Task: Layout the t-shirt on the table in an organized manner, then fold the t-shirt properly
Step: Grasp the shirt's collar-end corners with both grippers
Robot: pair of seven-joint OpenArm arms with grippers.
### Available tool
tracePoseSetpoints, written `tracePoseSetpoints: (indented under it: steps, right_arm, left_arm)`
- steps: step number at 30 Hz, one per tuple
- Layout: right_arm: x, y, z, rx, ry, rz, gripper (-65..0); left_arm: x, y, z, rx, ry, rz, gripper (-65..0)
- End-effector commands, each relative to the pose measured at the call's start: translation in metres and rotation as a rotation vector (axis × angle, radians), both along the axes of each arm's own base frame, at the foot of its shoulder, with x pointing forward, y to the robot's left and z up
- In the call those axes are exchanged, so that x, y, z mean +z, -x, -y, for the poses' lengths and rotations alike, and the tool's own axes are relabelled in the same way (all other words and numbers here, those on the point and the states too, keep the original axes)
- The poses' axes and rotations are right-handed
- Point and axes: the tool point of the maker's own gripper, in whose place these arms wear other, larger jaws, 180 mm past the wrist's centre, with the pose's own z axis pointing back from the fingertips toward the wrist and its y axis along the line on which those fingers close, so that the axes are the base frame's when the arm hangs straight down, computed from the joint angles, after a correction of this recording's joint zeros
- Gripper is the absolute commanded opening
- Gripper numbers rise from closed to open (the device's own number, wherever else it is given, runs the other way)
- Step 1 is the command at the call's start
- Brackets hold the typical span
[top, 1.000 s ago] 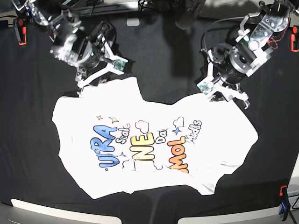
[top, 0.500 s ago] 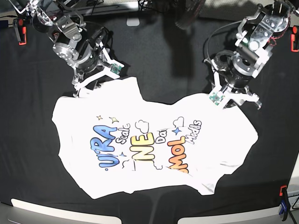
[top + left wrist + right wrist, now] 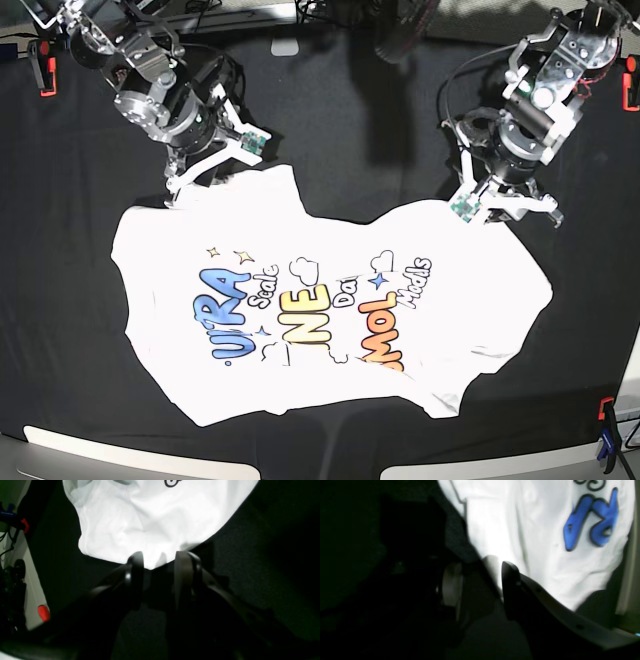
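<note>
Two arms lean down over one t-shirt (image 3: 330, 300); left gripper (image 3: 158, 557) and right gripper (image 3: 480, 580) both gape apart at its edge.

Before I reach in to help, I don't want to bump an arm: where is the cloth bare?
Bare table lies between the two arms, behind the t-shirt. Another strip runs left of the shirt, and one on its right. It is crowded at the shirt's far corners, where the right gripper and left gripper sit at its edge.
</note>
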Motion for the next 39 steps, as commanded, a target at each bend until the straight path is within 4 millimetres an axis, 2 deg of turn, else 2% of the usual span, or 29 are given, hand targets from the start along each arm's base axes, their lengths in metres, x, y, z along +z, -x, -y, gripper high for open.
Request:
tracePoseSetpoints:
  steps: [1,3,6,11,17,20,24,28,34,37,39]
  right_arm:
    - [0.015,-0.015,-0.003,-0.004,-0.012,0.073,-41.2]
    - [0.019,-0.022,-0.008,-0.020,-0.032,0.101,-41.2]
    - [0.012,-0.027,-0.011,-0.036,-0.038,0.088,-41.2]
    - [-0.017,-0.012,-0.004,-0.023,0.002,-0.023,-41.2]
    - [-0.022,-0.009,0.004,-0.052,0.031,-0.044,-41.2]
    - [-0.014,-0.011,0.006,-0.067,0.047,-0.029,-41.2]
    - [0.010,-0.019,0.008,-0.063,0.053,0.031,-41.2]
    - [0.026,-0.022,0.024,-0.043,0.103,0.064,-41.2]
    - [0.020,-0.016,0.066,-0.019,0.219,0.015,-41.2]
    - [0.010,-0.003,0.069,0.030,0.228,-0.080,-41.2]
    - [0.011,-0.005,0.063,0.046,0.205,-0.068,-41.2]
  left_arm:
    - [0.014,-0.008,-0.001,0.005,0.008,0.054,-46.0]
    - [0.014,-0.008,-0.001,0.005,0.008,0.054,-46.0]
    - [0.013,-0.008,-0.001,0.005,0.007,0.054,-46.0]
    - [0.013,-0.008,-0.002,0.005,0.007,0.054,-46.0]
    - [0.014,-0.008,-0.002,0.005,0.007,0.054,-46.0]
    - [0.014,-0.008,-0.002,0.005,0.007,0.054,-46.0]
    - [0.014,-0.008,-0.001,0.004,0.008,0.055,-46.0]
    - [0.014,-0.009,0.000,0.001,0.011,0.059,-46.0]
    - [0.014,-0.009,0.000,0.001,0.011,0.059,-46.0]
    - [0.014,-0.009,-0.001,0.001,0.011,0.060,-46.0]
    - [0.014,-0.009,0.000,0.002,0.014,0.060,-46.0]
